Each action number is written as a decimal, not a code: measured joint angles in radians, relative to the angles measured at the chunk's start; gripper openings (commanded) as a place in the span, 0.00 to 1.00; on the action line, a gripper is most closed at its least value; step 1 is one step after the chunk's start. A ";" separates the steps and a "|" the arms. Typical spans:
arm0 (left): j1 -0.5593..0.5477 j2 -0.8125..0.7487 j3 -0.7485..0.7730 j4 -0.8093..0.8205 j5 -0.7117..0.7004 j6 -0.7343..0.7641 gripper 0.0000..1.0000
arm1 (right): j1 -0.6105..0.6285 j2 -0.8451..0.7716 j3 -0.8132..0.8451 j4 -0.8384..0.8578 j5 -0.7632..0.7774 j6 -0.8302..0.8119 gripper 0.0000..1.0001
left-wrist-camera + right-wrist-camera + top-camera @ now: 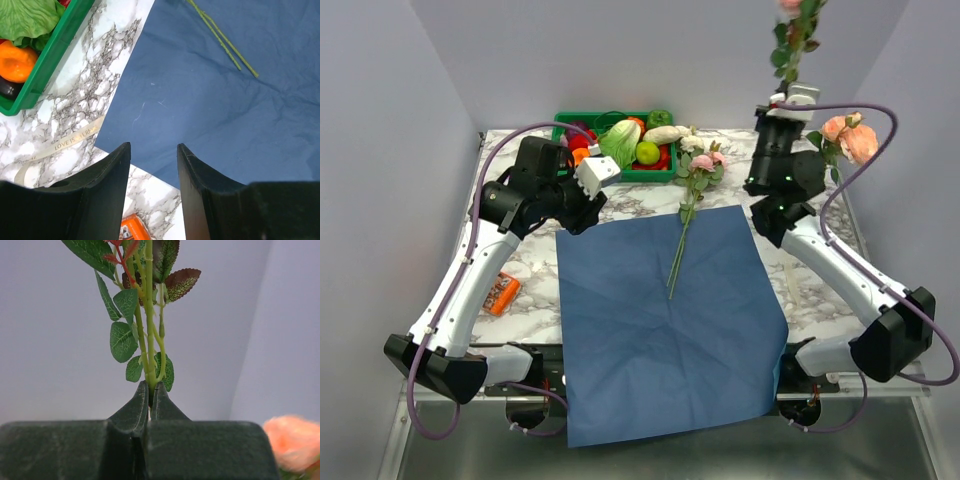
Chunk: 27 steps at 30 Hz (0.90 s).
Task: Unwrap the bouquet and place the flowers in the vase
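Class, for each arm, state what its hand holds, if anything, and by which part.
The right hand grips a flower low on its green stem. The left hand, open, holds nothing.

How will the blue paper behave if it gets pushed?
Probably floppy: the blue paper is creased and overhangs the near table edge. Likely light, so it may slide or bunch, dragging the flower lying on it.
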 measured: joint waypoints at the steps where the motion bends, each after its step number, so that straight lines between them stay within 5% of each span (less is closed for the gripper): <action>1: 0.000 0.000 0.000 0.002 0.000 -0.001 0.51 | -0.020 0.001 0.031 0.031 -0.005 -0.029 0.01; 9: 0.000 0.000 -0.001 0.006 0.000 0.006 0.51 | -0.175 0.037 0.126 0.185 -0.040 -0.147 0.01; 27: 0.015 0.031 0.003 0.005 -0.001 0.027 0.51 | -0.302 0.172 0.153 0.144 -0.093 -0.116 0.01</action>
